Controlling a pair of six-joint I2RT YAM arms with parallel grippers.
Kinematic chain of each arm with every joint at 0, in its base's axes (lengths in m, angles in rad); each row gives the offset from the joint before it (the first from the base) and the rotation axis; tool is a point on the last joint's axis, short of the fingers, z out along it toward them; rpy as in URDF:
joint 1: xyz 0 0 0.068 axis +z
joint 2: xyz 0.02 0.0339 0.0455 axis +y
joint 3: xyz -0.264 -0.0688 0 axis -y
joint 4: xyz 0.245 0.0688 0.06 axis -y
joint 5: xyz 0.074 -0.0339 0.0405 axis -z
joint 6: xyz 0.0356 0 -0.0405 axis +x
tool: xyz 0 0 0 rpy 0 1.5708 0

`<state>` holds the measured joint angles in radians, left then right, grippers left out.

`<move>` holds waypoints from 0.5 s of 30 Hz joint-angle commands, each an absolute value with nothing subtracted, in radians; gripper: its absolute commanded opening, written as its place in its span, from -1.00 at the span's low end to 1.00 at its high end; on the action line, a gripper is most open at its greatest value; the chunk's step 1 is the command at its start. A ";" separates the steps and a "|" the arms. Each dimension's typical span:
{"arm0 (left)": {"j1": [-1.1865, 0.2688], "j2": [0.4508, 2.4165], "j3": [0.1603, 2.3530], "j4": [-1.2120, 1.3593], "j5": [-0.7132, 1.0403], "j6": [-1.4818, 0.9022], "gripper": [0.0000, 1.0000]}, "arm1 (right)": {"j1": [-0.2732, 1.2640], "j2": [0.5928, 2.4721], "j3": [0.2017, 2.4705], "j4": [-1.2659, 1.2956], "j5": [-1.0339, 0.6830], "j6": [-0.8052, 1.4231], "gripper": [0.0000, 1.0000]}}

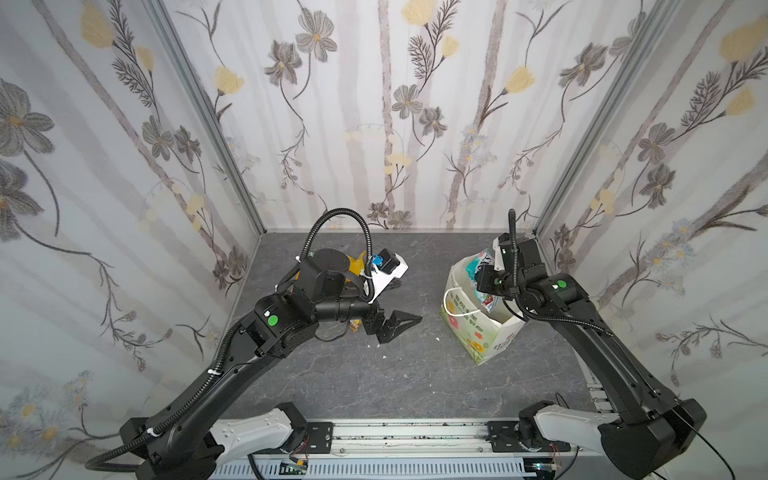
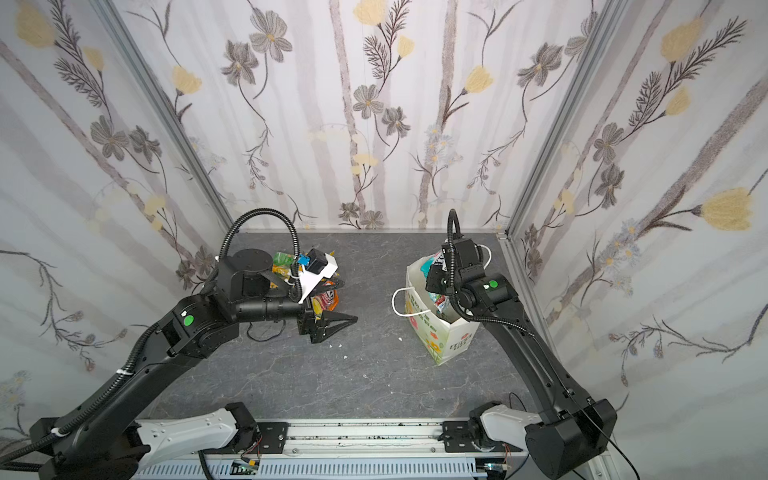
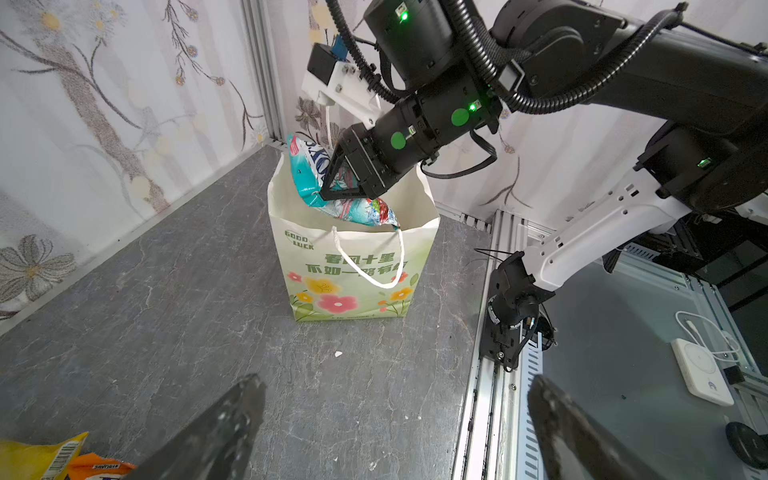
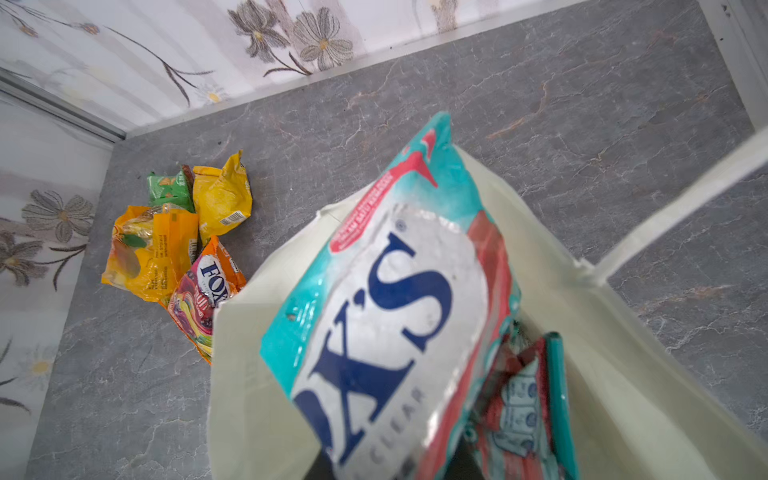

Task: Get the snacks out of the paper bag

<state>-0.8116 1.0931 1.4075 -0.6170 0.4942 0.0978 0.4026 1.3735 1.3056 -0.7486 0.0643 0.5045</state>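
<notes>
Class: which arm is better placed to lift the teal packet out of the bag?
Right: the right gripper is shut on the teal packet at the paper bag mouth; the left gripper is open, away from it.

Teal-white packet [image 4: 386, 316] against the claw [image 3: 328, 193], half out of paper bag [image 4: 540, 257], four snacks [image 4: 178, 241] heaped well beyond on bench [image 4: 582, 104]
</notes>
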 commanded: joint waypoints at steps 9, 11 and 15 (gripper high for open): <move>-0.813 1.091 1.378 -0.429 0.457 -0.088 1.00 | 0.435 1.253 1.414 -0.646 0.051 0.517 -1.00; -0.812 1.105 1.386 -0.400 0.410 -0.186 1.00 | 0.475 1.231 1.425 -0.600 0.060 0.491 -1.00; -0.811 1.140 1.440 -0.422 0.330 -0.336 1.00 | 0.569 1.235 1.492 -0.582 0.129 0.430 -1.00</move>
<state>-0.8116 1.1275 1.4105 -0.4751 0.4015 -0.1818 0.5301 1.2312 1.4559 -0.6819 0.0700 0.4854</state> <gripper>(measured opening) 0.997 0.173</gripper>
